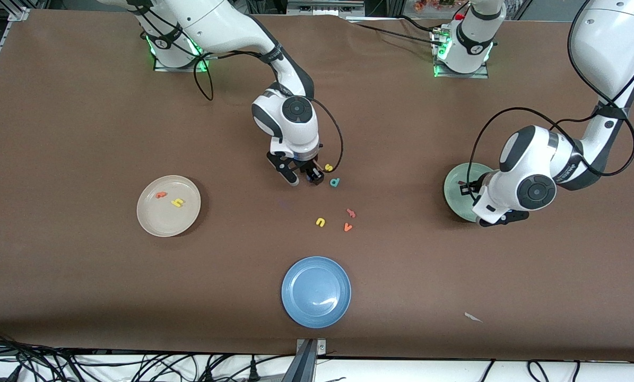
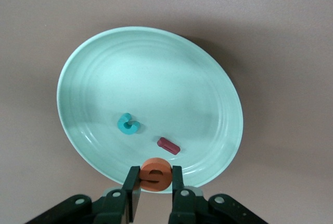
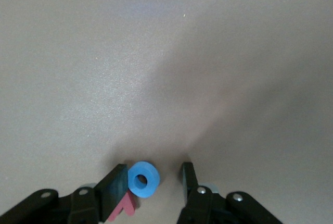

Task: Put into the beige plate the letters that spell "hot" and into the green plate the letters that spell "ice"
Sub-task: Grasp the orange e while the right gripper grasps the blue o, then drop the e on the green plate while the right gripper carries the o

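Brown table (image 1: 83,116) under scattered foam letters (image 1: 333,223).

Left arm reaches in from its base, wrist bent down, left gripper (image 2: 155,182) closed on the orange e (image 2: 155,174); right arm extends to mid-table, right gripper (image 3: 153,182) pointing down, fingers parted about the o (image 3: 143,179).

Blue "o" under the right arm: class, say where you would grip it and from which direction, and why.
Grip the blue "o" across its outer rim, coming straight down. It seems to lie flat on the table as a ring, so opposite rim sides likely suit the pads. The right tool is open around it; a dark red letter lies close against one finger, so centre first.
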`<action>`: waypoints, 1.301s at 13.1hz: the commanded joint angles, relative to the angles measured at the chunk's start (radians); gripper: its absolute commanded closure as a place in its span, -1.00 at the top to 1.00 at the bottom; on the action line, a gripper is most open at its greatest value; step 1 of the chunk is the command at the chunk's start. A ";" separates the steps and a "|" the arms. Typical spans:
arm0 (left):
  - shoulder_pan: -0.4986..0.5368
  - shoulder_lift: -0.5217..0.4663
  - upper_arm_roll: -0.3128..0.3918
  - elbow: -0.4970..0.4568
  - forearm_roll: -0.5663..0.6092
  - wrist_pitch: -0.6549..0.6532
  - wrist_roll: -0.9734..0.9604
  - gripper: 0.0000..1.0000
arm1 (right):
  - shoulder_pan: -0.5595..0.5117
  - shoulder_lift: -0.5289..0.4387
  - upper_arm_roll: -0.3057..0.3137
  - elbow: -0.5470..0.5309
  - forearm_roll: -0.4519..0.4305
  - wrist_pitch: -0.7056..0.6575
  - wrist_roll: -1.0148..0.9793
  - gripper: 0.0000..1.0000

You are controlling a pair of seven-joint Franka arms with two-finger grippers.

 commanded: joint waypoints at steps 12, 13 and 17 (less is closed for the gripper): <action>0.053 0.067 -0.004 -0.022 0.160 0.003 0.037 -1.00 | 0.027 0.041 -0.027 0.050 -0.067 -0.009 0.029 -0.12; 0.057 0.068 -0.004 -0.022 0.160 0.003 0.035 -1.00 | 0.028 0.043 -0.027 0.050 -0.067 -0.009 0.029 -0.17; 0.063 0.070 -0.005 -0.022 0.160 0.003 0.035 -1.00 | 0.030 0.043 -0.027 0.040 -0.084 -0.003 0.028 -0.82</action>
